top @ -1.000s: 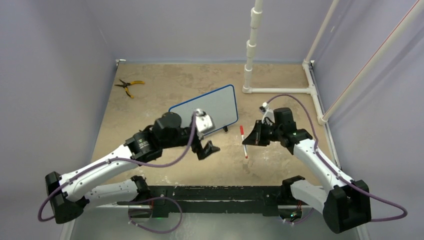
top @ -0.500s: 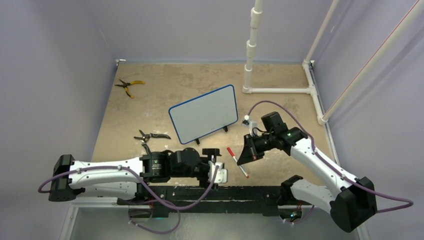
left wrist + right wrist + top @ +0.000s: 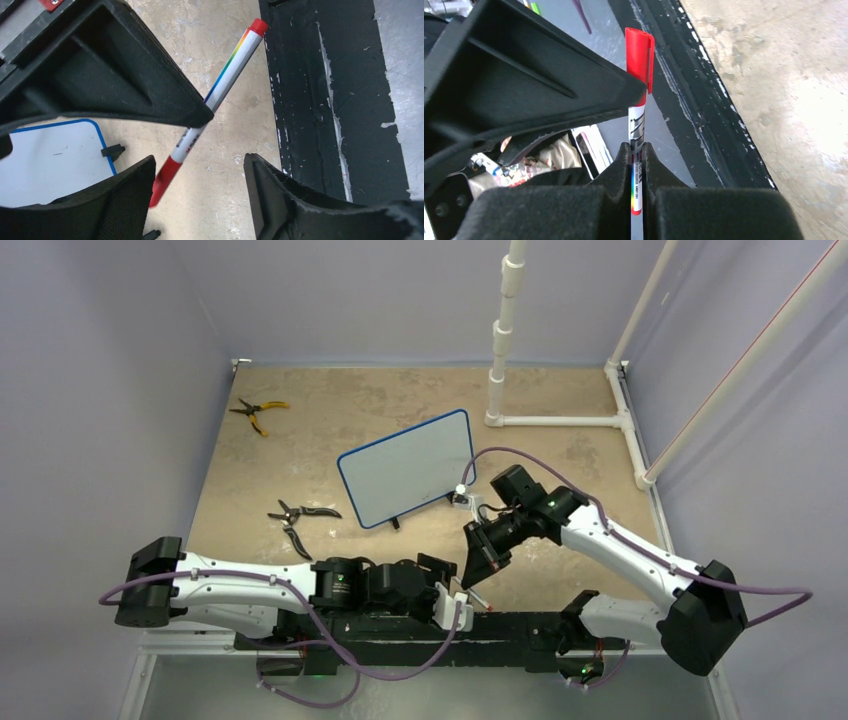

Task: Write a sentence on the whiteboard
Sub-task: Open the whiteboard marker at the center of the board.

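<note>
The right claw is pinched tight on a marker, gripping the white barrel partway along so that the red cap sticks out past the fingertips. The left claw stands partly open, its two fingers well apart. The capped end of the marker lies in the gap, close against one finger; I cannot tell whether it touches. In the right wrist view one left finger crosses the lower part of the cap.

From above, both claws meet low over the near edge of the surface, just beside the black rail that carries the arm bases. The left arm lies stretched along that rail and the right arm reaches in from the other side.

The whiteboard stands on its small black feet near the middle of the surface, beyond both claws and apart from them, its blue-framed face turned towards the arms.

Black snips lie just left of the board. Yellow-handled pliers lie well apart from it, near the far left corner.
</note>
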You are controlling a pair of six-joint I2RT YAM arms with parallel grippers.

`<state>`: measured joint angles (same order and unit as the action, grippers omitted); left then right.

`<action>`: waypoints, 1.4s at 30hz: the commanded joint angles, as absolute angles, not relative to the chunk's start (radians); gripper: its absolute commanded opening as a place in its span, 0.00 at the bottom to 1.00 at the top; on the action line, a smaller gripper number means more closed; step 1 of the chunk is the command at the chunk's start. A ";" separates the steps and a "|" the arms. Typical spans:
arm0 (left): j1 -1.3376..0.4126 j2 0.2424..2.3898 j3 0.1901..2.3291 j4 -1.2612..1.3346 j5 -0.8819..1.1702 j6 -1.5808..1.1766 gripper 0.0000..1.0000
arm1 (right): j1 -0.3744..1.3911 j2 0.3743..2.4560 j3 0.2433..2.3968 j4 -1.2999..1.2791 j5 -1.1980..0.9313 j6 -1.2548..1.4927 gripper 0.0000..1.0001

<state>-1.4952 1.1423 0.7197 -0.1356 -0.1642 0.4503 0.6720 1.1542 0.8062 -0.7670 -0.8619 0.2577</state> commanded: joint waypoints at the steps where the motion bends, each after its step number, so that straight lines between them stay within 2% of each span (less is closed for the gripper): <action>1: -1.509 1.139 0.728 -0.094 -0.193 0.467 0.59 | 0.726 1.177 0.867 -0.766 -0.921 0.232 0.00; 3: -1.509 1.135 0.724 -0.095 -0.209 0.468 0.51 | 0.744 1.186 0.875 -0.772 -0.924 0.228 0.00; 8: -1.514 1.129 0.712 -0.103 -0.230 0.466 0.42 | 0.778 1.196 0.905 -0.794 -0.927 0.216 0.00; 20: -1.532 1.094 0.703 -0.162 -0.318 0.464 0.38 | 0.792 1.176 0.922 -0.826 -0.916 0.213 0.00; 22: -1.532 1.088 0.703 -0.167 -0.320 0.465 0.35 | 0.792 1.174 0.922 -0.828 -0.916 0.213 0.00; 25: -1.534 1.098 0.706 -0.178 -0.302 0.462 0.26 | 0.792 1.172 0.926 -0.823 -0.925 0.213 0.00; 28: -1.535 1.115 0.724 -0.195 -0.290 0.444 0.04 | 0.792 1.168 0.934 -0.815 -0.934 0.219 0.00; 30: -1.536 1.122 0.732 -0.198 -0.287 0.411 0.00 | 0.792 1.165 0.937 -0.796 -0.932 0.240 0.00; 31: -1.536 1.124 0.737 -0.198 -0.288 0.387 0.00 | 0.792 1.159 0.937 -0.774 -0.926 0.261 0.02; 34: -1.531 1.113 0.746 -0.204 -0.279 0.309 0.00 | 0.790 1.116 0.924 -0.678 -0.870 0.372 0.37; 36: -1.499 1.080 0.739 -0.193 -0.218 0.254 0.00 | 0.791 1.075 0.907 -0.568 -0.802 0.452 0.55; 39: -1.410 1.025 0.722 -0.160 -0.078 0.192 0.00 | 0.788 1.009 0.866 -0.415 -0.703 0.575 0.70; 42: -1.324 0.984 0.709 -0.124 0.053 0.152 0.00 | 0.784 0.940 0.856 -0.316 -0.559 0.655 0.80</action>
